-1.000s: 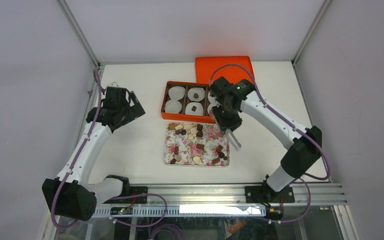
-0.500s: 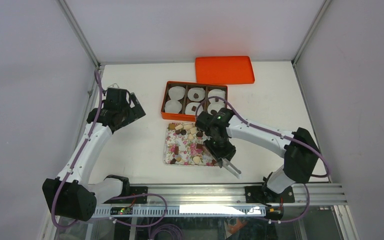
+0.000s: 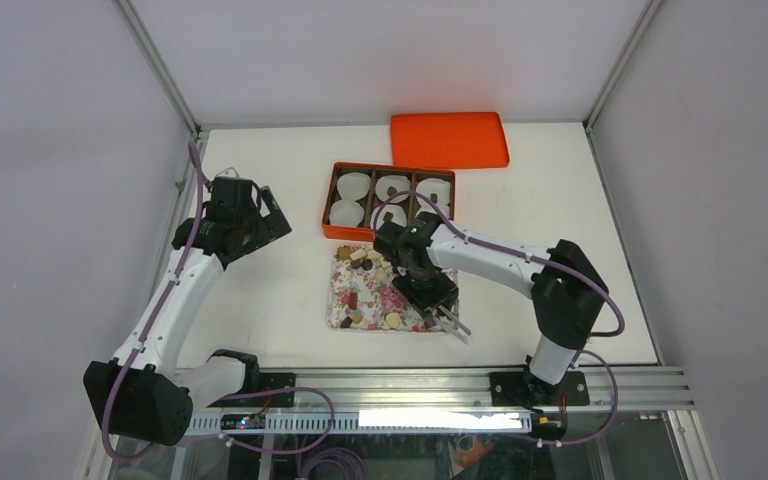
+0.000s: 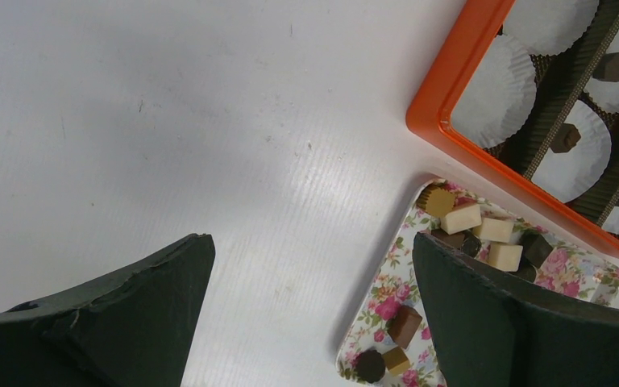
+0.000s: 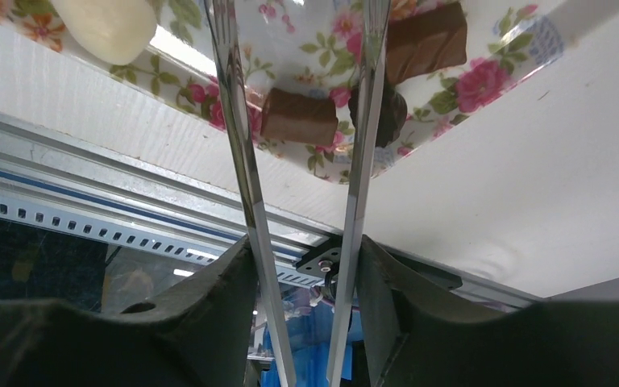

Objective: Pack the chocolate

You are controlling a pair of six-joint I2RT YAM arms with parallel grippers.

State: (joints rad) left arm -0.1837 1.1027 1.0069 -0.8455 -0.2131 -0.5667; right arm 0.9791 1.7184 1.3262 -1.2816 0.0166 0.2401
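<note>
Prongs of the right tool (image 3: 460,332) stood partly apart over the near right corner of the flowered tray (image 5: 483,85), gripping nothing. One brown chocolate (image 5: 298,117) lay loose between them. The right prong crossed a dark round piece, contact unclear. More pieces lay scattered on the tray beyond. The left tool (image 4: 310,322), well off to the left, hung wide open and empty above the white bench (image 4: 169,121). Farther out sat the orange box (image 4: 435,89) of paper cups (image 4: 492,105), a few holding chocolate, then its lid (image 3: 450,140) and the pale walls (image 3: 60,150).
</note>
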